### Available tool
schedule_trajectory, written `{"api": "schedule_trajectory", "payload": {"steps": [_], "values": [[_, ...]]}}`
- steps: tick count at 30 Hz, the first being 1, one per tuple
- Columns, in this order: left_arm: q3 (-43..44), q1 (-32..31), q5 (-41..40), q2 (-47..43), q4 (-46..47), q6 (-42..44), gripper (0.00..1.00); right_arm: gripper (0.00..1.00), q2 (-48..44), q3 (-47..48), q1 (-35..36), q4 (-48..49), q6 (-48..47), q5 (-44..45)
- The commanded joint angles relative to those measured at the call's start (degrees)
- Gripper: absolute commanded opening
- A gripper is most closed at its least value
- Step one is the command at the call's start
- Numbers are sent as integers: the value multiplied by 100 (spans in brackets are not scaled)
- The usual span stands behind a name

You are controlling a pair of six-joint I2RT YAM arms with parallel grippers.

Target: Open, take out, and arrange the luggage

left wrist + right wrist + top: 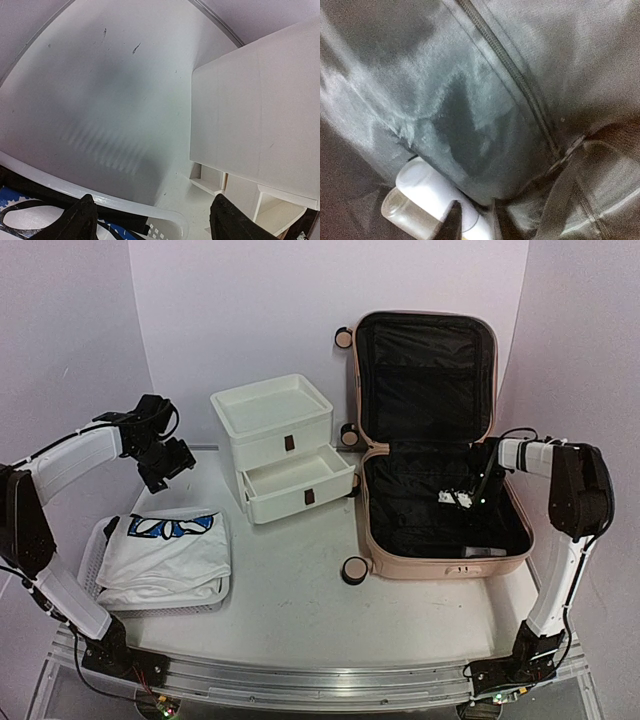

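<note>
The pale pink luggage (450, 562) lies open at the right of the table, its lid (425, 370) upright against the back wall, black lining showing. My right gripper (463, 499) reaches down into the lower half. In the right wrist view its narrow jaws (476, 225) are opening at the end of a white bottle (427, 187) with a clear cap, which lies against the black lining (470, 100). My left gripper (165, 462) hangs open over the table left of the drawers, its fingers spread wide (152, 202) with nothing between them.
A white plastic drawer unit (280, 445) stands mid-table with its lower drawer pulled out; its side (260, 110) is close to my left gripper. A white mesh basket (100, 560) at the front left holds a folded white shirt (170, 550) with blue print.
</note>
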Motion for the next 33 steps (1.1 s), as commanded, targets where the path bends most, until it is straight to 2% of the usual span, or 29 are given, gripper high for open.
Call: {"api": "schedule_trajectory", "payload": {"steps": [1, 4, 11, 23, 31, 33], "values": [[191, 24, 57, 2, -35, 14, 77, 30, -61, 234, 18, -31, 67, -379], [208, 26, 79, 23, -38, 43, 78, 38, 48, 293, 21, -482, -203, -810], [72, 26, 40, -141, -36, 19, 77, 46, -36, -190, 29, -735, -486, -596], [-74, 24, -65, -213, 22, 229, 77, 51, 594, -138, 94, -116, -482, -381], [-395, 23, -89, -427, 272, 419, 77, 52, 550, -601, 414, 386, -521, 108], [-437, 21, -60, -474, 306, 530, 77, 57, 437, -636, 442, 522, -460, 27]]}}
